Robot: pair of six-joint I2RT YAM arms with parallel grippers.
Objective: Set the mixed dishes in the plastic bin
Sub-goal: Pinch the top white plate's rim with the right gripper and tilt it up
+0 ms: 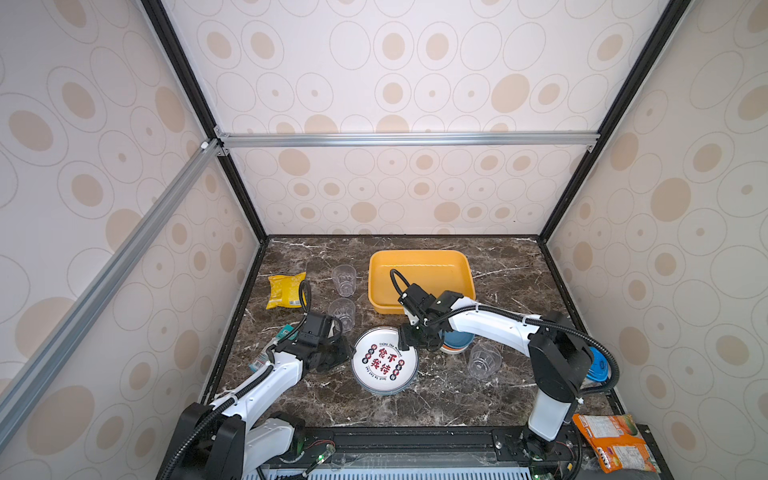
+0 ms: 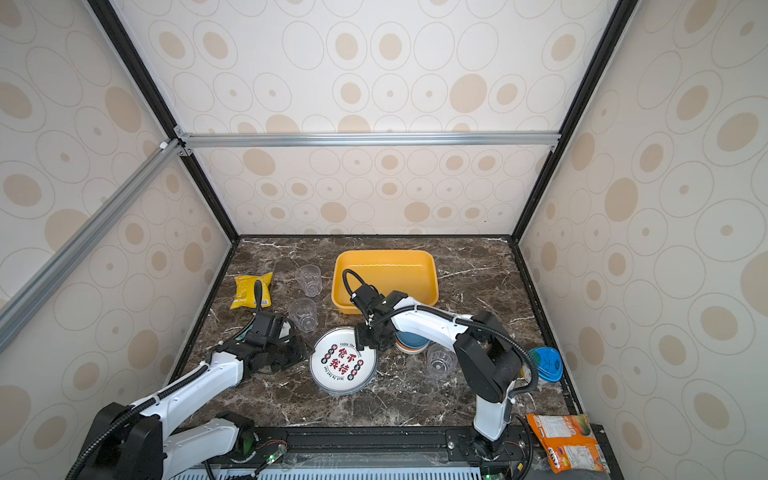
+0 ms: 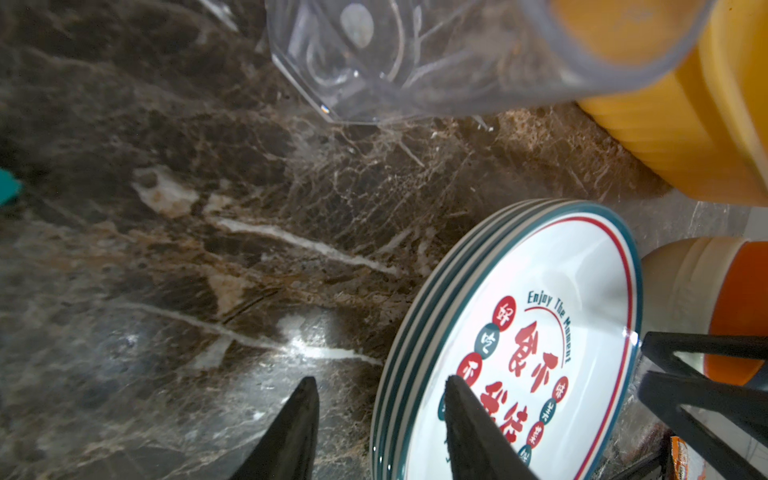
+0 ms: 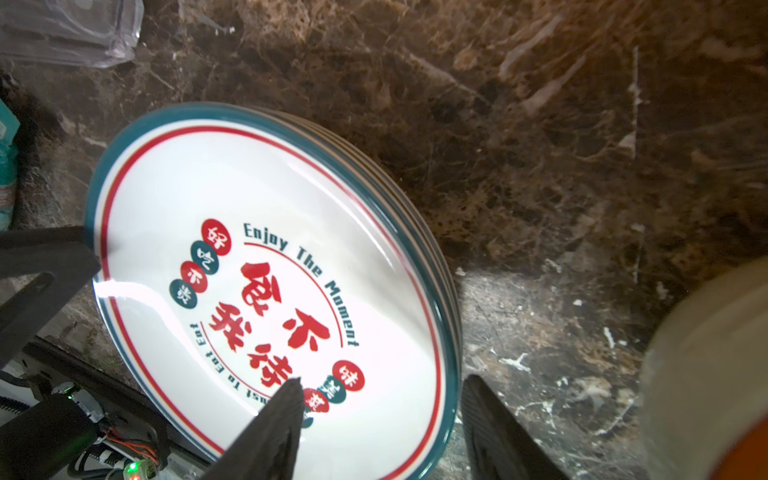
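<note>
- While both straddle the rim of the plate stack (image 1: pixel 384 360), I see left fingers (image 3: pixel 299 428) and right fingers (image 4: pixel 278 428) spread.
- Bowls (image 1: pixel 459 341) crowd the right, 2 cups (image 1: pixel 342 313) the left.

- We see only a sliver of the bowls (image 1: pixel 457 340); the right arm (image 1: pixel 492 321) covers the rest in both top views.
- The left wrist view's edge cuts off a cup (image 3: pixel 415 54).
- We cannot read the teal packet (image 1: pixel 258 362), half under the left arm (image 1: pixel 276 374).
</note>
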